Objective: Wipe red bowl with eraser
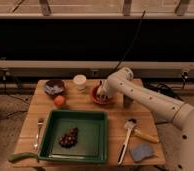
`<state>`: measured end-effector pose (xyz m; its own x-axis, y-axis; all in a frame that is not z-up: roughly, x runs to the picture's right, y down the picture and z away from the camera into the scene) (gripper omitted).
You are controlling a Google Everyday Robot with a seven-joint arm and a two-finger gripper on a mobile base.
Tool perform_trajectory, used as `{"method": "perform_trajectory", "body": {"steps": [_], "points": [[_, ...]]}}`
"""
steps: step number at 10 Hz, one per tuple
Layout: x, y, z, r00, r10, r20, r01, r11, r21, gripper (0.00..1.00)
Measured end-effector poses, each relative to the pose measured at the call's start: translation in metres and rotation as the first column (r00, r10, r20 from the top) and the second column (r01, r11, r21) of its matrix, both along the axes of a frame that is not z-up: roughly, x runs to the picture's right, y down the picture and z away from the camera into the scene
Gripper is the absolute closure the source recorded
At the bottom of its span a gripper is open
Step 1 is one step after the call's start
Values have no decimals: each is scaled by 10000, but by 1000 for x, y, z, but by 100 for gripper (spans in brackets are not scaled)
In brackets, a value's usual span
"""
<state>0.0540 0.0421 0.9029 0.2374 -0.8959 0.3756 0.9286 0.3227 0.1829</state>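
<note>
The red bowl (101, 96) sits at the back of the counter (90, 107), right of centre, and you see only its left and front rim because the arm (145, 97) comes in from your right and bends down over it. The gripper (101, 91) is down at the bowl, over its inside; whether it touches the bowl cannot be told. The eraser cannot be made out there, so you cannot confirm what, if anything, is gripped. Just left of the bowl stands a white jar (80, 81), apart from it. Further left lies a dark bowl (54, 87), and an orange fruit (59, 101) sits just in front of that, near its rim. In front of the red bowl, filling the middle of the counter, you have a green tray (97, 145) with a dark bunch of grapes (68, 138) inside, left of its centre. A fork (38, 133) lies on the counter along the tray's left side, and a green pod (21, 157) lies at the front left corner. To the right of the tray you see a brush (138, 132) with a yellow handle, a white utensil (124, 145) beside it, and a sponge (141, 151) near the front right edge.
</note>
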Motion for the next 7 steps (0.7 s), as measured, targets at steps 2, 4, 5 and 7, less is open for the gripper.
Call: {"method": "perform_trajectory", "body": {"steps": [2, 4, 5, 7], "points": [[-1, 0, 0, 10000, -9, 15, 9, 10000, 0, 26], [-1, 0, 0, 10000, -6, 19, 6, 10000, 2, 20], [-1, 0, 0, 10000, -6, 18, 6, 10000, 1, 20], [-1, 0, 0, 10000, -3, 18, 3, 10000, 5, 20]]}}
